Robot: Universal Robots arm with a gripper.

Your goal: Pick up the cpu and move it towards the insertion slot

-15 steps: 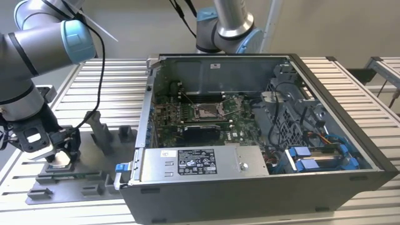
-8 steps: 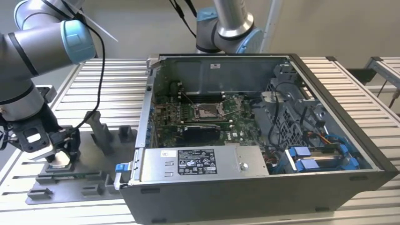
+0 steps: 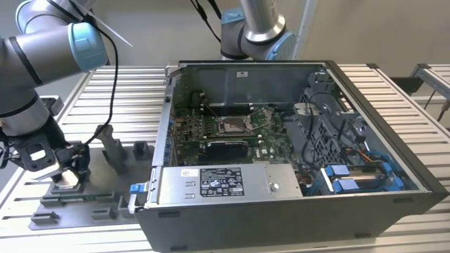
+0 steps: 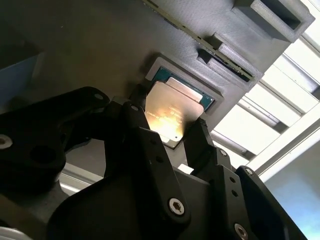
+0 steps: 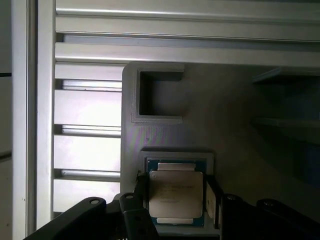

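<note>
1 UR arm in the ext. view, and I have its 1 gripper down over the grey printed tray, at the exterior view's left of the open PC case. Both sit on the slatted alu table. In both wrist views there is 1 cpu: silver lid, thin green rim, lying flat in its shallow recess in the tray, not lifted. The 2 black fingers are one per side, and as far as I can see they are closed up against two opposite edges of the chip, so I log the hand as clamped on the cpu. In the first wrist view I count 1 more pocket in the tray, square and deeper, near the cpu recess but separate from it. Inside the case, on the green mainboard, is 1 insertion slot with a shiny metal frame and a dull centre. It is well apart from the gripper and cpu, w/ the case side wall between them. 1 silver PSU box w/ a label sits along the case's near edge, just in front of the board.
</note>
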